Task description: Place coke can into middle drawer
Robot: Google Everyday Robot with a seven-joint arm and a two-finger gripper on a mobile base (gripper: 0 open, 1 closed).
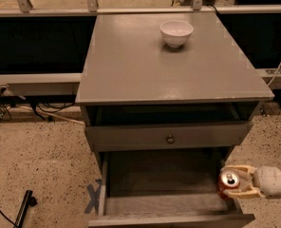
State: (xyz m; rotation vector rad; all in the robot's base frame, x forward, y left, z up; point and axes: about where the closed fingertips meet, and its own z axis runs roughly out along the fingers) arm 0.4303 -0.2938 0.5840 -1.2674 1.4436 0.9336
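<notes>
The coke can (228, 185), red with a silver top, is upright in my gripper (236, 182), which comes in from the right edge with its pale fingers (240, 169) closed around the can. The can hangs at the right side wall of the open middle drawer (164, 204), just over the drawer's right rim, low near the plank floor. The drawer is pulled out wide below a closed grey drawer front with a small round knob (170, 138).
A white bowl (176, 33) stands at the back of the grey cabinet top (164, 65). Blue tape marks (93, 197) and a black tool (23, 208) lie on the speckled floor at left. Dark shelving and cables run behind the cabinet.
</notes>
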